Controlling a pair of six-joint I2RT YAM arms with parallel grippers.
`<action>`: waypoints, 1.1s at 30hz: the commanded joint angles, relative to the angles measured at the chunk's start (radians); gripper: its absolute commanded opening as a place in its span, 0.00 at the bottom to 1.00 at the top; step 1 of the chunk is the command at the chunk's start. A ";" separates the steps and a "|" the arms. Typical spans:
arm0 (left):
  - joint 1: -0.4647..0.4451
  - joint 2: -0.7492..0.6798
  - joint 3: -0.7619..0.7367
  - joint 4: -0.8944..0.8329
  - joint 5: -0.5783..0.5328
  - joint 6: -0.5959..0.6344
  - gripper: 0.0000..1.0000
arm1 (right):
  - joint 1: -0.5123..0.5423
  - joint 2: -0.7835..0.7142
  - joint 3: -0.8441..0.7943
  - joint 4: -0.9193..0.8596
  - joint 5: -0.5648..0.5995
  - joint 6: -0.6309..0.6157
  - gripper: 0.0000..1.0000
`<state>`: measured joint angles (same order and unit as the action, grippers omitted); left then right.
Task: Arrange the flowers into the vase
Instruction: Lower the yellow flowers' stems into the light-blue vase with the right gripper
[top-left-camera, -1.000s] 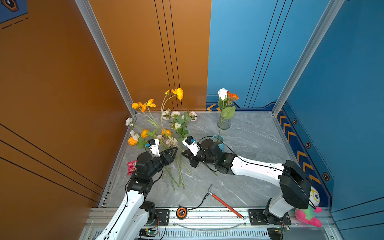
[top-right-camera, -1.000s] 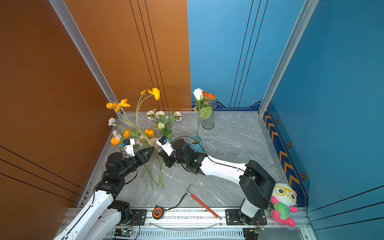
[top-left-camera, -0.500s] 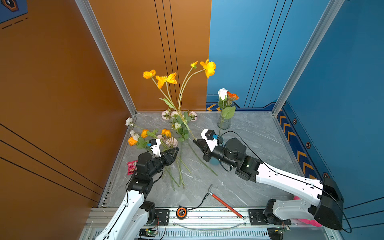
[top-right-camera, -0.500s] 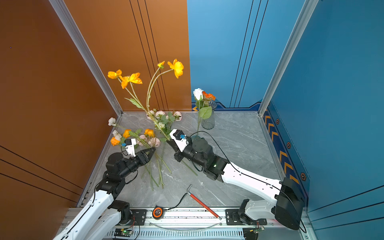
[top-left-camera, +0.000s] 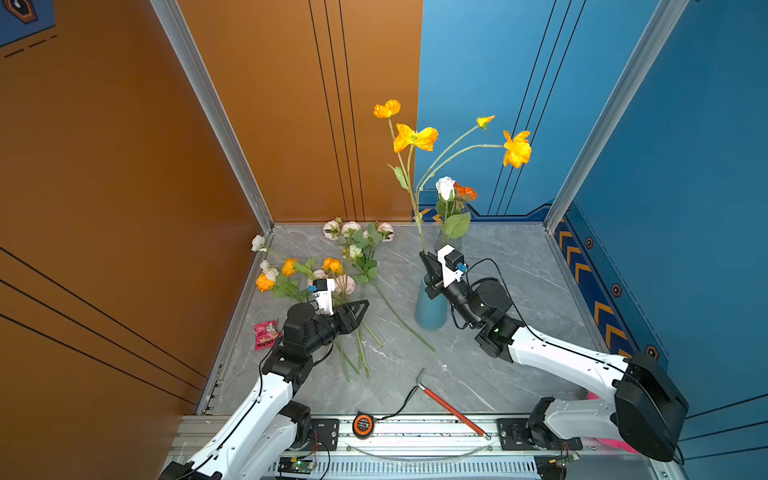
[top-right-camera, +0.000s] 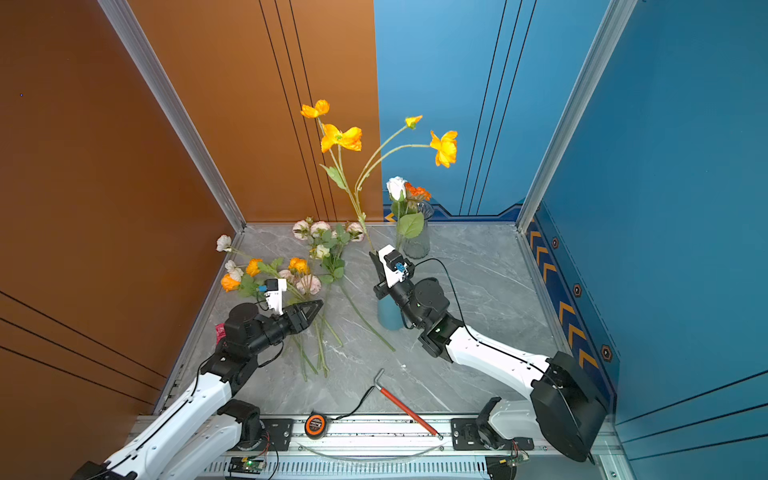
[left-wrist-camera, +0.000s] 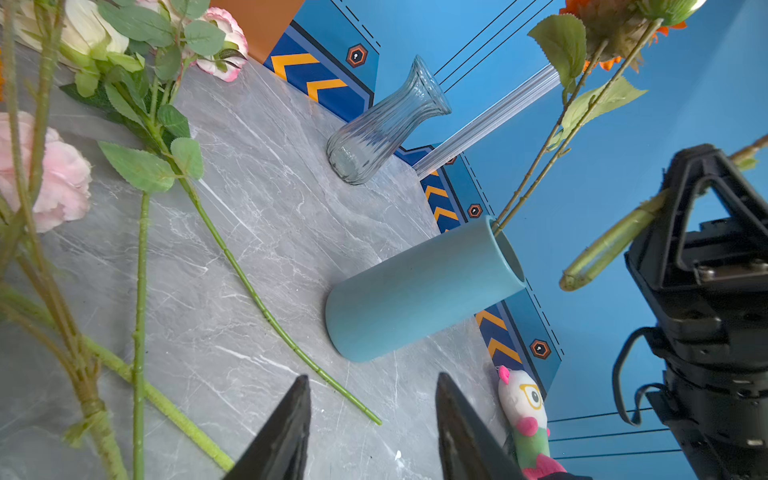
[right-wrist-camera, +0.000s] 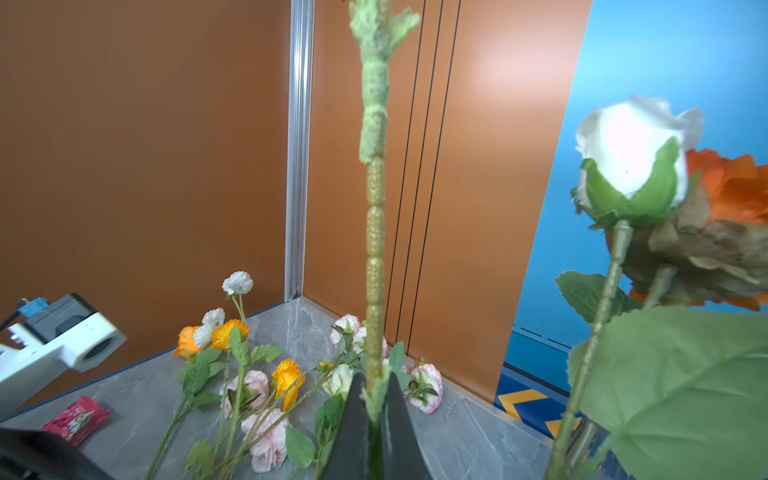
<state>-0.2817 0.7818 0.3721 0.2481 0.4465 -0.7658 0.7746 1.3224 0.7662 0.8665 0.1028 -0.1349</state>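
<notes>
Clamping a tall yellow-orange flower spray in our right gripper near the blue cylindrical vase, we hold our left gripper parted and empty.

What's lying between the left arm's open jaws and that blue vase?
One long green stem lies on the table between the left gripper, jaws open, and the blue vase; the left wrist view shows it best.

Boxed in by orange panels at left and blue panels at right (thin black lines down both), joined at silver corner posts, floored in grey veined marble, edged by orange-chevron skirting, evenly lit.
</notes>
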 joint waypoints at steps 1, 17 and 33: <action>-0.006 -0.012 0.007 0.033 -0.005 0.025 0.49 | -0.024 0.019 -0.024 0.147 -0.008 -0.009 0.00; 0.003 -0.007 0.011 0.033 0.007 0.031 0.49 | -0.066 0.222 -0.172 0.484 -0.130 -0.055 0.00; 0.013 0.030 0.023 0.033 0.015 0.037 0.48 | -0.100 0.220 -0.184 0.459 -0.128 -0.053 0.16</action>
<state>-0.2760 0.8082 0.3721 0.2661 0.4469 -0.7486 0.6777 1.5650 0.5961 1.3483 -0.0227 -0.1814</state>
